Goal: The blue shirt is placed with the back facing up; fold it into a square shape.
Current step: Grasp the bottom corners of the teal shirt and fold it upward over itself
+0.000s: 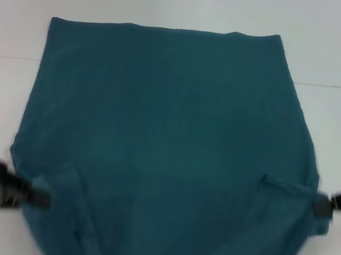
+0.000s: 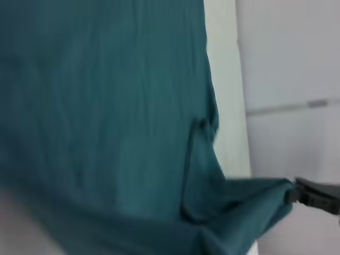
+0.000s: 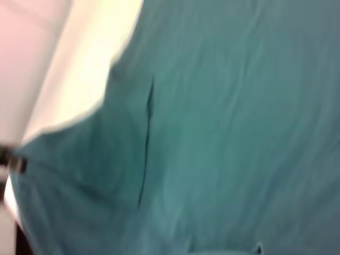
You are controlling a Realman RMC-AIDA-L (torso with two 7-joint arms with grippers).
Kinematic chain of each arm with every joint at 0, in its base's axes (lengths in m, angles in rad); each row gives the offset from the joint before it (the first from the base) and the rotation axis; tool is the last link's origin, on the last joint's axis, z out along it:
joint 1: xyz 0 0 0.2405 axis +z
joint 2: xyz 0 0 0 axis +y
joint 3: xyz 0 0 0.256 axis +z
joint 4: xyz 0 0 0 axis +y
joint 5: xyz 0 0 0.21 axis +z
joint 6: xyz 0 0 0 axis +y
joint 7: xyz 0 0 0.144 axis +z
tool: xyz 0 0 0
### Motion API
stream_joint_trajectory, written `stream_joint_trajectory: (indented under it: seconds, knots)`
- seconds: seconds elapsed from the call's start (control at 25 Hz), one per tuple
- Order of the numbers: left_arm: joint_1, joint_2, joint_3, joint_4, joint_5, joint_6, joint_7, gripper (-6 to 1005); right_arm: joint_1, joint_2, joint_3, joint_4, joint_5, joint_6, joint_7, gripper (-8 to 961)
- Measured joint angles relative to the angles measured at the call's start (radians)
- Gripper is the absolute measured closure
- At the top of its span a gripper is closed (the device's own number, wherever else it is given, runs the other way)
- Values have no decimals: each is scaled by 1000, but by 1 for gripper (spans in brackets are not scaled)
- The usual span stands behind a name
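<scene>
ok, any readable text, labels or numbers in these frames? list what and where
None readable in any view.
Blue shirt: plain side up, no lettering, tag or print showing.
Left gripper and right gripper, each at a side edge of the shirt: black, no markings legible.
White table: bare, no signs or labels.

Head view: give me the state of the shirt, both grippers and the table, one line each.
blue shirt: spread plain side up, near corners pulled outward.
left gripper: shut on the shirt's near left corner.
right gripper: shut on the shirt's near right corner.
table: white, shirt lying on it.
</scene>
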Motion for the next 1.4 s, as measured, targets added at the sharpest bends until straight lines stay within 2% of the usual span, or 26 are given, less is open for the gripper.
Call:
stream_joint_trajectory:
  seconds: [0.2, 0.4, 0.56, 0.64, 0.76, 0.88, 1.0, 1.4]
  knots:
    - [-91, 30, -19, -56, -15, -148, -82, 913, -2, -2, 60, 3, 70, 131, 59, 896]
    - [-145, 64, -23, -99, -37, -252, -105, 910, -7, -5, 100, 3, 129, 236, 98, 888]
    - [-189, 85, 0, -133, -21, -401, -114, 908, 1, -7, 98, 4, 168, 329, 126, 881]
    - [-209, 87, 45, -158, -10, -506, -115, 907, 16, 1, 76, 7, 169, 385, 131, 878]
    - [-231, 83, 121, -192, 10, -617, -115, 906, 47, 17, -15, 40, 162, 490, 131, 873]
    - [-244, 66, 210, -215, 28, -712, -113, 905, 77, 24, -121, 103, 160, 604, 132, 868]
    - [-246, 54, 265, -216, 31, -759, -109, 903, 96, 30, -183, 144, 160, 683, 132, 862]
    - [-255, 52, 280, -209, 30, -780, -100, 899, 117, 45, -241, 158, 160, 815, 147, 846]
